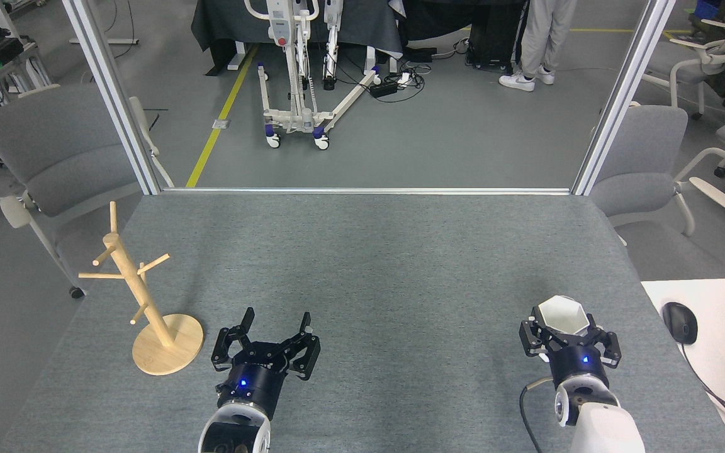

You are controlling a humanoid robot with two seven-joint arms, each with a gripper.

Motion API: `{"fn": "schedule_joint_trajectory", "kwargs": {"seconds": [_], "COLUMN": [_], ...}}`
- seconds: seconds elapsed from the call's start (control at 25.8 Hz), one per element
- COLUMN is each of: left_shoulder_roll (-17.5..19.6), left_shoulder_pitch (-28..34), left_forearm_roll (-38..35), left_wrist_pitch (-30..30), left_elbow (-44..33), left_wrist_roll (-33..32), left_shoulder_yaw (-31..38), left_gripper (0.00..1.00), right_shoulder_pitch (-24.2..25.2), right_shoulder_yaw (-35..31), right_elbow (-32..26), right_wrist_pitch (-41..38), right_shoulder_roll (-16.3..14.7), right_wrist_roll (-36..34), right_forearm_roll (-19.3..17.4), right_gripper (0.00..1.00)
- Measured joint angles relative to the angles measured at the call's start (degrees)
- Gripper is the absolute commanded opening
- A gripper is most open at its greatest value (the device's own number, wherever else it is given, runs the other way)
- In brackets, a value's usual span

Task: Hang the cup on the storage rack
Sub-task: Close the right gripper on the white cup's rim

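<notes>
Cup (pixel 562 316) and rack sit at opposite ends of the lower frame: the white hexagonal mug stands upright, mouth up, at the lower right of the grey table (pixel 375 251), while the wooden mug tree (pixel 142 302) rises at the lower left, its round base flat on the felt and its slim post leaning toward the upper left with thin pegs fanning out. The right gripper (pixel 567 336) is directly under the cup in the picture, fingers spread to either side of its near wall; whether they touch or merely bracket it cannot be told from this angle, so no firm hold is confirmed. The left gripper (pixel 274 330), released and holding nothing, rests just to the right of the rack's base (by far the nearer arm to the pegs, but well apart from the cup). The coming move appears to turn on that split: the cup lies close ahead of the right gripper, and the rack lies far across the frame to its left. The handle tab is not visible.
</notes>
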Motion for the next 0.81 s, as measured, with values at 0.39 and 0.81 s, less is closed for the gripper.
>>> {"fn": "schedule_joint_trajectory", "kwargs": {"seconds": [0.39,0.81], "left_shoulder_roll": [0.1,0.1], "left_shoulder_pitch": [0.1,0.2], "left_forearm_roll": [0.0,0.0], "left_wrist_pitch": [0.0,-0.2], "left_elbow": [-0.1,0.1], "left_wrist_roll": [0.0,0.1], "left_shoulder_yaw": [0.0,-0.2], "left_gripper": [1.00,1.00], "right_shoulder_pitch": [-0.6,-1.6], "right_shoulder_yaw": [0.0,0.0], "right_elbow": [0.3,1.7], "right_wrist_pitch": [0.0,-0.1], "right_shoulder_roll": [0.0,0.0], "right_wrist_roll": [0.2,-0.2], "right_forearm_roll": [0.0,1.0], "right_gripper": [1.00,1.00]}}
